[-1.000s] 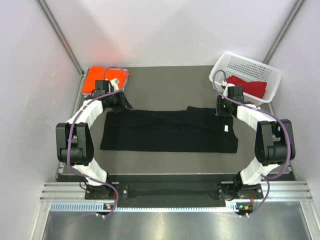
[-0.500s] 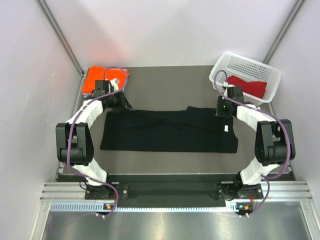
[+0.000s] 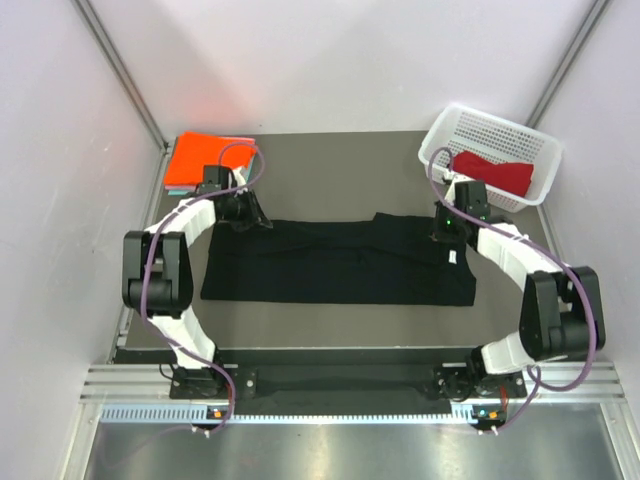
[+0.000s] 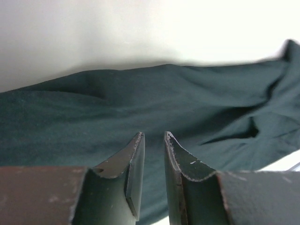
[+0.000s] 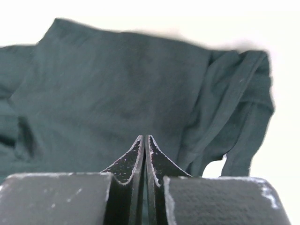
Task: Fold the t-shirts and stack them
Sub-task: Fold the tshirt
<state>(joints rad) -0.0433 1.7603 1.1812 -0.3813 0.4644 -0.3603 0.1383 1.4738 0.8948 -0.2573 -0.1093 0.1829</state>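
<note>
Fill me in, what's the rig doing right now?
Both arms are at the black t-shirt, which is laid out as a long band. The left pincer is at its far left corner, jaws slightly apart. The right pincer is at its far right corner, jaws shut. An orange t-shirt lies back left, and a red t-shirt is in the white basket.

Large black cloth t-shirt [image 3: 340, 262]: spread flat across the middle of the dark rectangular table [image 3: 340, 165], its length running left to right. Bright orange cloth t-shirt [image 3: 205, 158]: in the far-left corner, behind the black one. White plastic mesh basket [image 3: 500, 130]: in the far-right corner, with a dark red cloth t-shirt [image 3: 495, 172] inside. Left gripper [image 4: 153, 136]: at the black shirt's far-left corner. Right gripper [image 5: 144, 138]: at its far-right edge, just before the basket.
</note>
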